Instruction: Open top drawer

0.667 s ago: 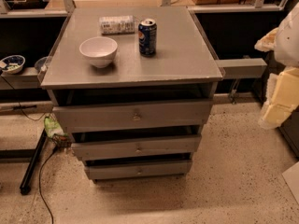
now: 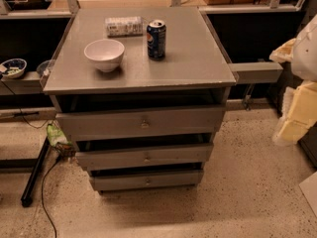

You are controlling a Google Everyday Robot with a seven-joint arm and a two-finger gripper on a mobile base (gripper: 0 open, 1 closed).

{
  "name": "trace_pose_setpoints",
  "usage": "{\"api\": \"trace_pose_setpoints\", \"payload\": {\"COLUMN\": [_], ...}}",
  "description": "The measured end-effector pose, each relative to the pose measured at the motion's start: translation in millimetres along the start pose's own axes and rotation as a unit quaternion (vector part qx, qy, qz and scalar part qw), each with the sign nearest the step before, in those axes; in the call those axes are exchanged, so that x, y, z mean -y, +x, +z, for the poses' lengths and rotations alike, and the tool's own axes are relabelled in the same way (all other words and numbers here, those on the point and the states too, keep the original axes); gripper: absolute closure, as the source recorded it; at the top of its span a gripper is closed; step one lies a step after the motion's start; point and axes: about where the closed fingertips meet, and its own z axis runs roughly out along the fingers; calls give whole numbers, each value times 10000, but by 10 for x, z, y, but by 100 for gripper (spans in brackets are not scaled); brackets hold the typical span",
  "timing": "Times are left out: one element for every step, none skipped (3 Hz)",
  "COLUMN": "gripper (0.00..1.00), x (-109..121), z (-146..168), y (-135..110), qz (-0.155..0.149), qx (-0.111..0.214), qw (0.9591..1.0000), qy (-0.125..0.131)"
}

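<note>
The grey cabinet [image 2: 188,58] has three drawers. The top drawer [image 2: 99,125] has the widest, tallest front, with a small round metal knob [image 2: 144,123] at its centre. Its front stands a little forward of the two lower fronts, with a dark gap under the cabinet top. My gripper [image 2: 296,114] is part of the white and pale yellow arm shapes at the right edge of the camera view. It is well to the right of the cabinet, higher than the cabinet top, and touches nothing.
On the cabinet top stand a white bowl [image 2: 104,54], a blue soda can [image 2: 156,38] and a lying packet [image 2: 124,26]. The middle drawer [image 2: 144,156] and bottom drawer [image 2: 147,180] are below. A grey shelf [image 2: 257,72] juts right. A black leg and cable [image 2: 34,175] lie on the floor at left.
</note>
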Motion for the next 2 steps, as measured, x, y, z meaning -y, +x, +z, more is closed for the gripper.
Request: {"api": "trace_pose_setpoints", "payload": {"gripper": [0, 0], "x": [-48, 102], "z": [336, 836], "y": [12, -62], "qz": [-21, -38], "qx": [25, 259], "qw": [9999, 9988], "qy": [-164, -409]}}
